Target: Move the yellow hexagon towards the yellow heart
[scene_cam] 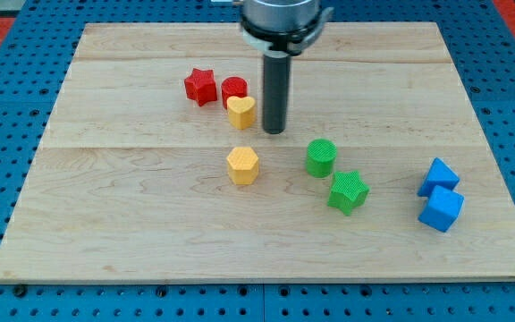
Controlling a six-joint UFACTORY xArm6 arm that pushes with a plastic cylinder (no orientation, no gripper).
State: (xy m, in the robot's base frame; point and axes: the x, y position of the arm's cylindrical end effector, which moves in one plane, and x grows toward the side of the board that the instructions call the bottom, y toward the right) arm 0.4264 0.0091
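Yellow hexagon [242, 165] mid-counter, bare wood all round it, yellow heart [241, 111] just toward view's top. My tip [274, 131] beside the heart's right; no jaws on this rod. Heart touches red cylinder [234, 88], partly hiding it. Count: two yellow, two red incl. star [200, 86], two green, two blue. Counter [105, 233] edges far.

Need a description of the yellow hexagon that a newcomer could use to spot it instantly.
Start at the wooden board and find the dark rod; my tip sits near the board's middle. The yellow hexagon lies below and slightly left of it in the view, standing alone. The only other yellow block, the yellow heart, sits higher, against a red cylinder.
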